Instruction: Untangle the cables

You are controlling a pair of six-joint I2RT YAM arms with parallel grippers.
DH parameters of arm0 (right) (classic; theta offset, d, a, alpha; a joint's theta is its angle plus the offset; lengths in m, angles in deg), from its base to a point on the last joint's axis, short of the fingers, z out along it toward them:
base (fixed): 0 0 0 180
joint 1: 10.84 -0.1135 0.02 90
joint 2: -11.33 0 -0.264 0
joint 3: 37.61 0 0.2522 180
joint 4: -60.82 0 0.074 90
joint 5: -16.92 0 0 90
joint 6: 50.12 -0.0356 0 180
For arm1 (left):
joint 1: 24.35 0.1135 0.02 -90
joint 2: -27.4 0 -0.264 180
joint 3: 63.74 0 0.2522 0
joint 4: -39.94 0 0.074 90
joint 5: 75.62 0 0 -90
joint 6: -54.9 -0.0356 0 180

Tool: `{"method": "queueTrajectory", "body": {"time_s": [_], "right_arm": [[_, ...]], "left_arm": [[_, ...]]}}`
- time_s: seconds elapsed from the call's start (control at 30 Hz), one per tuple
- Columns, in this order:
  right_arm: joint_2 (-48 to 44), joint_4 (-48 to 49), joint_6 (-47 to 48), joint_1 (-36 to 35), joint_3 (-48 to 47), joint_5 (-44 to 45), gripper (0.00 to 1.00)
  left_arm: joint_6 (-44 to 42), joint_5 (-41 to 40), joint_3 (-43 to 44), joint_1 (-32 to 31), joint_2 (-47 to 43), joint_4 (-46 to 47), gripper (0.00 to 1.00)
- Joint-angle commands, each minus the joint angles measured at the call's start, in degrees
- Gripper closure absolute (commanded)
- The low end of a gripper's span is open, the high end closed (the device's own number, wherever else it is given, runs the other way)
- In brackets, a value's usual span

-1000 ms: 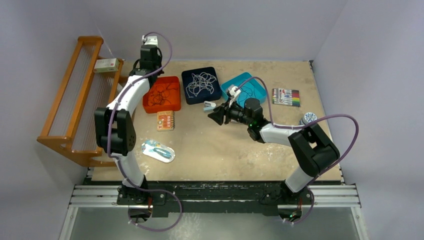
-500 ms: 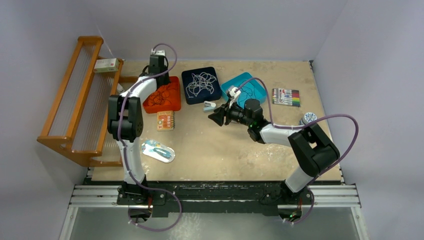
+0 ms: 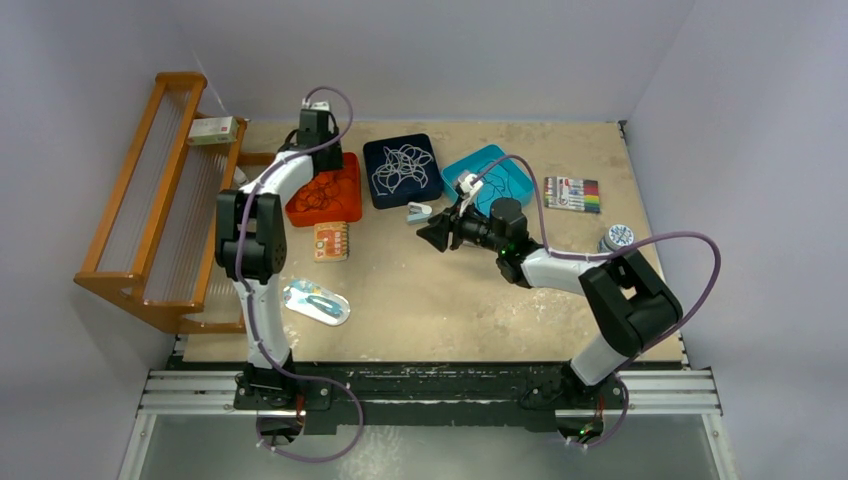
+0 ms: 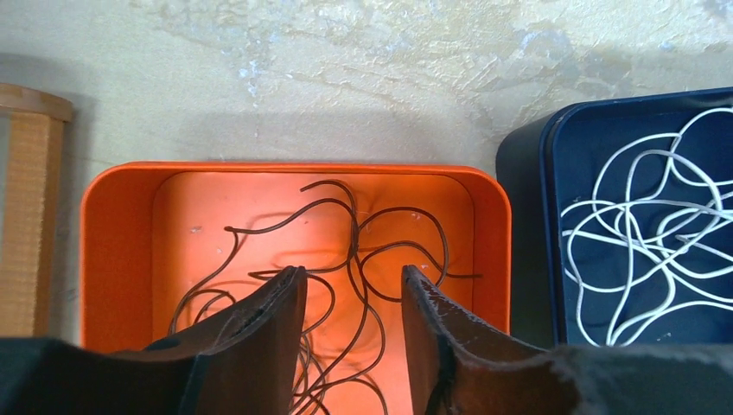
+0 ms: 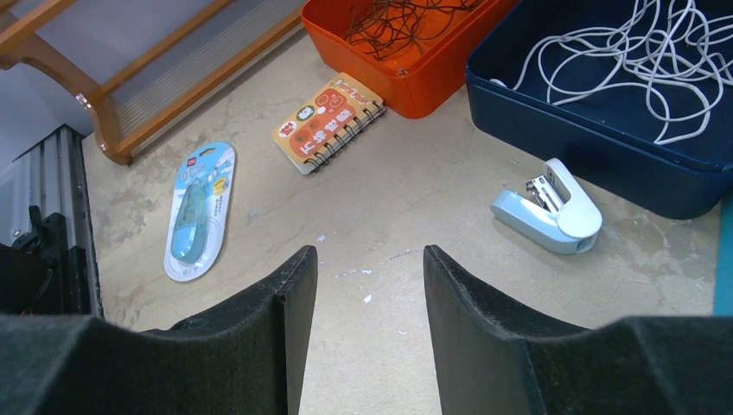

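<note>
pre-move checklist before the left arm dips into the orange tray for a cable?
1. left gripper open: ok, jaws apart above the orange tray.
2. one strand lined up between the jaws: not ok, the dark brown cables lie looped over each other below.
3. left gripper empty: ok, nothing pinched.
4. right gripper open and empty: ok, over the table.
5. stapler clear of the right gripper: ok, off to one side by the navy tray.
6. teal tray contents: cannot tell, partly hidden.
</note>
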State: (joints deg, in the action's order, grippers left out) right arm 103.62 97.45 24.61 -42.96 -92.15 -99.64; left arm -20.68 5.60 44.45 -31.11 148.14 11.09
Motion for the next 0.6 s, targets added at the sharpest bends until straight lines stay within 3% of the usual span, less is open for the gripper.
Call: {"method": "queueTrajectory", "body": {"time_s": [0.0, 0.07, 0.27, 0.57], "right_arm": [[-2.0, 2.7, 1.1, 0.1, -0.1, -0.2, 0.49], [-2.0, 2.7, 1.1, 0.1, 0.0, -0.2, 0.49], [-4.5, 1.8, 0.6, 0.2, 1.0, 2.6, 0.49], [-18.8, -10.0, -0.3, 0.3, 1.2, 29.4, 0.37]], "left_arm": [[0.4, -1.7, 0.9, 0.4, -6.5, 0.2, 0.49], [0.6, -2.0, 0.8, 0.4, -7.5, -0.8, 0.44], [3.8, -2.0, -2.6, 0.3, -14.5, -1.4, 0.42], [10.5, -5.9, -16.2, -1.7, -34.1, 2.3, 0.41]]}}
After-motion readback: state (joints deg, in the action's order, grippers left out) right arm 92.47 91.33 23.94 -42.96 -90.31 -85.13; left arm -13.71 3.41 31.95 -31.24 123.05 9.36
